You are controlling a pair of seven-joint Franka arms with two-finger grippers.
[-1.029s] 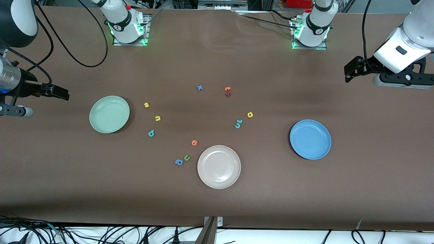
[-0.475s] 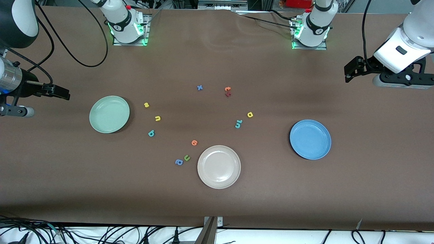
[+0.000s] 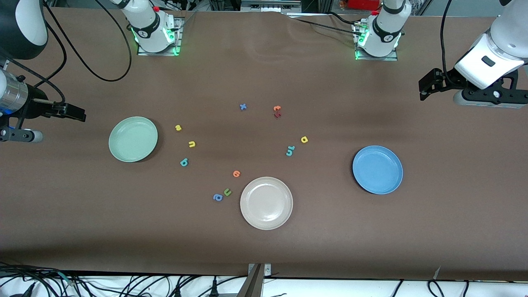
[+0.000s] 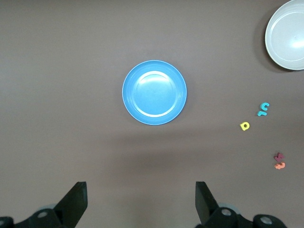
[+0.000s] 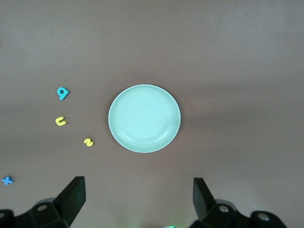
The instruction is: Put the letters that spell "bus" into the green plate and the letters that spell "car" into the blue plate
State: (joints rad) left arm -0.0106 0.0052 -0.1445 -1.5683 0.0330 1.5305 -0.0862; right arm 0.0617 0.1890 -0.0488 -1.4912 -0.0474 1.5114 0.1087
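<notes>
While both pairs of jaws stand wide and hold nothing, the left gripper (image 3: 425, 86) hangs at the upper right of the front view over bare table (image 3: 264, 255), and the right gripper (image 3: 76, 113) at the middle left edge of it, just left of the green plate (image 3: 133, 139); both arms wait. Plates, three, none with anything in it: green plate, left of centre; blue plate (image 3: 377, 169), right of centre; beige plate (image 3: 266, 203), lower centre. Letters, twelve, all on the table. "Bus" set, three, just right of the green plate in the frame: yellow "s" (image 3: 178, 128), yellow "u" (image 3: 192, 144), teal "b" (image 3: 184, 162). "Car" set, three, centre right: yellow "a" (image 3: 304, 139), teal "c" and "r" (image 3: 290, 151) touching. Others, six: blue "x" (image 3: 243, 107), orange and red pair (image 3: 277, 111), orange letter (image 3: 236, 173), green "u" (image 3: 227, 192), blue "a" (image 3: 218, 197).
</notes>
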